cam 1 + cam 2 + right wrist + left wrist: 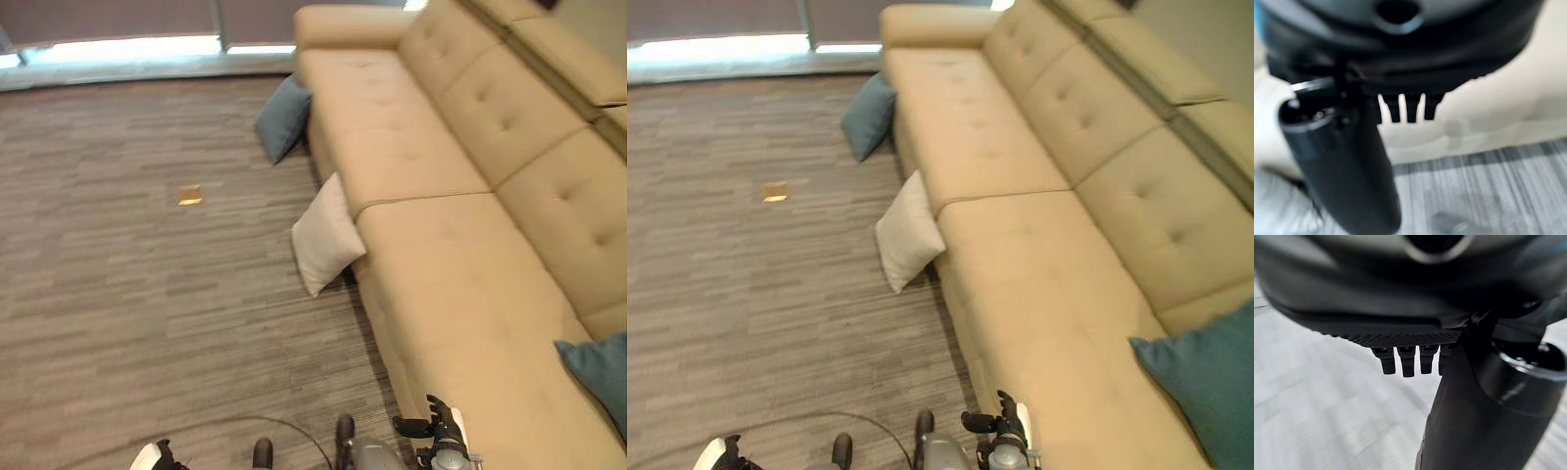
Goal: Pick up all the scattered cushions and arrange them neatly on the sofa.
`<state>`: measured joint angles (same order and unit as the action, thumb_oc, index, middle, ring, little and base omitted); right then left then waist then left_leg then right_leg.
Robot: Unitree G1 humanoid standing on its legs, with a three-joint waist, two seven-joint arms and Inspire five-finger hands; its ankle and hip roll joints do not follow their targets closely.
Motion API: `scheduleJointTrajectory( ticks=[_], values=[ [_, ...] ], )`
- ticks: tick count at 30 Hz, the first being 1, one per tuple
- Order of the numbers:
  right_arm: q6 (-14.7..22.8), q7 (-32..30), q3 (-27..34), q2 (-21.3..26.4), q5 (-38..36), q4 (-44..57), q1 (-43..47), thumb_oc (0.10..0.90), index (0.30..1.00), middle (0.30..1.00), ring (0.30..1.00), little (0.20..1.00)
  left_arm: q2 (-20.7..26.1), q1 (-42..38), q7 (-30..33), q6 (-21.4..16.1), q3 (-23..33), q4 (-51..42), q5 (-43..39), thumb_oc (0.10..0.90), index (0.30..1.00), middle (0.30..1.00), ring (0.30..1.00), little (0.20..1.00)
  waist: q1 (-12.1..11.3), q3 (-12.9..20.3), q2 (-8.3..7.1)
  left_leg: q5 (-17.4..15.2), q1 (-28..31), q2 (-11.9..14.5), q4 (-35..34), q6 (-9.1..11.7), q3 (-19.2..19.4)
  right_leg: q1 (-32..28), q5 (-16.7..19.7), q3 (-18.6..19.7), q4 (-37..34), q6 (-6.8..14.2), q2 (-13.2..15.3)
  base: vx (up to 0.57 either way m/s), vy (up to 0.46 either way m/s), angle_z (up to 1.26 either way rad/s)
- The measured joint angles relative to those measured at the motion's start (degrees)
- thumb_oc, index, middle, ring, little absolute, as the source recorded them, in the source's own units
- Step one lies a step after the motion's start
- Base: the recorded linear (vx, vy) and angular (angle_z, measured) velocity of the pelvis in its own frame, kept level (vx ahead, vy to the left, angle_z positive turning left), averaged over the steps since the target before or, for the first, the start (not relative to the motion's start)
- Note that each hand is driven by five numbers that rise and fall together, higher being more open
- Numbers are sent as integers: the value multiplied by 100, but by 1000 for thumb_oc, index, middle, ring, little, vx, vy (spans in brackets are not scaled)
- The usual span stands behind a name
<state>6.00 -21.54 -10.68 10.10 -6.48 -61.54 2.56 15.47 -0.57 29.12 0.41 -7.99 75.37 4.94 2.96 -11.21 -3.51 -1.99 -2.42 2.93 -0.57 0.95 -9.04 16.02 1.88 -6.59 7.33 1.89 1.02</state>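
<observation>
Cushions [326, 235] lean against the sofa [460, 294]; each robot hand [1406, 361] [1405, 110] hangs spread, holding nothing

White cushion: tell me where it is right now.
The white cushion stands on the carpet, leaning against the front of the beige sofa near the seat seam, nearer the robot than the blue-grey cushion.

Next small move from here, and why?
Probably step toward the white cushion: it leans on the floor against the sofa front, nearest of the two still down. The right hand holds nothing, and the left hand is also free.
</observation>
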Motion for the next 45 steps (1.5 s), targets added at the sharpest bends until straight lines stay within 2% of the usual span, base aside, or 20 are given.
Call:
scheduleJointTrajectory(
  ticks=[1,4,7,10,12,13,16,17,23,26,27,28,29,32,35,37,40,43,44,45],
  values=[
    [-41,-9,-93,111,165,-94,-60,800,900,900,900,900,-164,17,-57,2,0,16,-61,800,900,900,900,900,31,-79,180,-38,-29,69,25,15,-236,-216,-70,-18,-44,16,-132,381,-70,126],
    [-52,-6,-107,297,512,-109,-61,800,900,900,900,900,-568,90,-147,-5,-60,-12,-116,800,900,900,900,900,106,-90,377,-139,-22,-41,398,138,-269,-445,-288,-172,-37,-257,-220,343,-120,83],
    [-57,-8,-54,309,570,-36,106,800,900,900,900,900,-551,-54,-229,-73,-75,-250,-373,800,900,900,900,900,173,-103,267,-89,-504,-86,1098,520,-127,-550,-267,-474,-109,-445,-159,122,-120,63],
    [-64,-20,-53,386,587,-75,361,800,900,900,900,900,-485,-462,-245,-133,-101,-472,-497,800,900,900,900,900,127,-225,130,93,-1525,-65,2635,745,986,-602,-325,-647,-152,-702,-21,130,-201,47],
    [-101,-13,-139,383,591,-48,364,800,900,900,900,900,-376,-648,-225,-198,-104,-868,-494,800,900,900,900,900,99,-315,-7,42,-1666,217,3117,436,1821,-802,-360,-924,-187,-825,49,227,-91,56],
    [-103,-14,-129,382,590,-16,374,800,900,900,900,900,-380,-662,-227,-207,-104,-943,-494,800,900,900,900,900,127,-329,-6,-5,-1697,271,3173,394,1907,-867,-410,-954,-198,-872,22,329,-29,51],
    [-90,-21,-120,387,567,193,401,800,900,900,900,900,-433,-721,-249,-295,-262,-1356,-610,800,900,900,900,900,157,-478,-161,-154,-1746,532,2573,191,2295,-1206,-635,-1180,-392,-631,-51,395,63,39],
    [-95,-20,-130,386,567,211,397,800,900,900,900,900,-452,-761,-240,-312,-257,-1353,-661,800,900,900,900,900,156,-502,-200,-114,-1782,555,2255,197,2304,-1266,-594,-1205,-448,-695,-83,265,92,5],
    [-146,-174,-469,384,849,100,524,800,900,900,900,900,-496,-1086,-107,-246,192,-731,-661,800,900,900,900,900,-33,-511,-262,517,-1858,976,692,653,1426,-1599,-704,-652,-498,-511,-263,312,230,-51],
    [-150,-188,-112,256,692,44,233,800,900,900,900,900,-496,-1112,-71,-248,144,-630,-655,800,900,900,900,900,-24,-464,-241,784,-1851,1116,548,516,1536,-2047,-872,-532,-580,-205,-20,313,398,-29],
    [-163,-186,-114,276,547,-12,73,800,900,900,900,900,-546,-1060,-51,-247,107,-613,-618,800,900,900,900,900,-28,-385,-126,924,-1789,1156,532,252,1583,-2212,-971,-505,-541,-49,59,371,469,-21],
    [-143,-161,-39,244,511,-183,-31,800,900,900,900,900,-599,-977,-55,-245,93,-564,-540,800,900,900,900,900,-69,-226,-91,1240,-1678,1091,515,435,1634,-2392,-1115,-398,-572,183,233,339,451,-19],
    [-168,-142,-34,145,487,-400,-78,800,900,900,900,900,-594,-975,-54,-232,44,-539,-461,800,900,900,900,900,-56,-137,-227,1289,-1656,919,612,415,1680,-2424,-1172,-371,-518,263,393,267,450,-5],
    [-181,-45,-75,-258,519,-699,-131,800,900,900,900,900,-412,-983,-49,-200,-101,-381,-194,800,900,900,900,900,-38,10,-410,1055,-1508,373,594,45,1850,-2007,-991,-245,413,195,956,200,398,15],
    [-199,-32,33,-246,513,-487,-72,800,900,900,900,900,-325,-778,-21,-24,-96,-211,-197,800,900,900,900,900,-48,-4,-269,665,-1184,-15,566,-405,2025,-1276,-288,203,1974,295,1363,195,501,-2],
    [-185,-63,52,-184,516,-419,61,800,900,900,900,900,-357,-528,31,-3,-320,-166,-203,800,900,900,900,900,-39,-52,-154,596,-887,-136,420,-502,2115,-984,-62,75,2751,210,1649,233,449,-11],
    [-140,-116,35,-117,522,-73,80,800,900,900,900,900,-333,-334,35,21,-321,-169,-199,800,900,900,900,900,-13,-99,24,448,-680,-229,230,-741,2077,-493,-480,191,3074,266,1355,313,252,0],
    [-121,-126,-13,-73,525,123,219,800,900,900,900,900,-346,-300,10,112,-334,-260,-199,800,900,900,900,900,265,-217,228,501,-373,-269,-104,-744,1814,-246,-1041,355,2014,265,471,355,94,34],
    [-103,-140,-107,-38,528,116,216,800,900,900,900,900,-304,-328,0,98,-342,-279,-192,800,900,900,900,900,361,-232,217,642,-245,-358,-217,-638,1756,-137,-1057,357,1560,279,290,257,38,63],
    [-133,-137,-146,-18,567,123,203,800,900,900,900,900,-355,-410,-8,101,-391,-369,-179,800,900,900,900,900,399,-225,152,488,-170,-456,-265,-654,1713,59,-1046,340,1441,268,231,562,27,57]
  ],
)
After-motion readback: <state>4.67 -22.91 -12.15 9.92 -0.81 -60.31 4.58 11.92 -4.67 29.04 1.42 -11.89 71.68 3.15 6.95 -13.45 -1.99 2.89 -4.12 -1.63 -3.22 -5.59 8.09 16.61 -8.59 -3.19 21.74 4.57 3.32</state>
